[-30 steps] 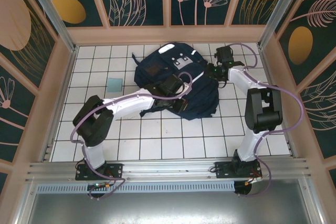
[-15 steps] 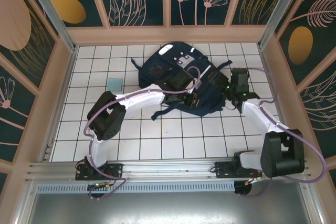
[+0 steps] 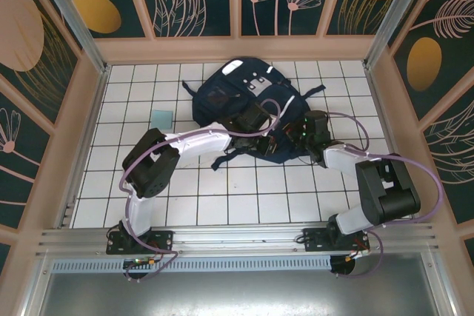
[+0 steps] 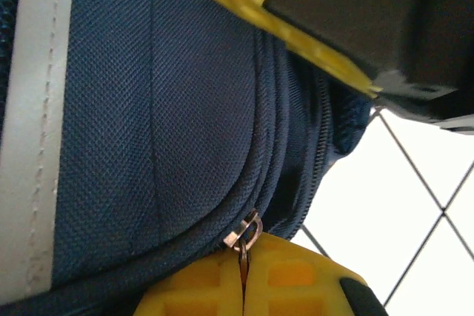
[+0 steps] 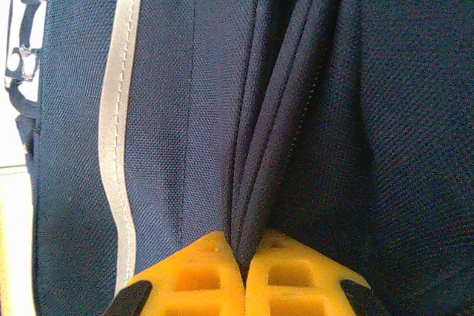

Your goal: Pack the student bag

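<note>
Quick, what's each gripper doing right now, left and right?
Left gripper: jaws shut on the zipper pull of the student bag.
Right gripper: jaws shut on a fold of the student bag fabric.

Viewed from my remote station, no word, number or brand can be read anywhere. The white-grey patches (image 3: pixel 257 83) on the student bag (image 3: pixel 218 101) carry dark marks too small to make out, and the right wrist camera catches one only partly, at the frame's edge.

Zipper pull (image 4: pixel 244 230) tab hidden inside clamped left gripper (image 4: pixel 243 275). Student bag (image 3: pixel 222 98) near edge covered by left arm (image 3: pixel 196 138), right arm (image 3: pixel 337 157); teal object (image 3: pixel 160 118) too small to identify.
</note>
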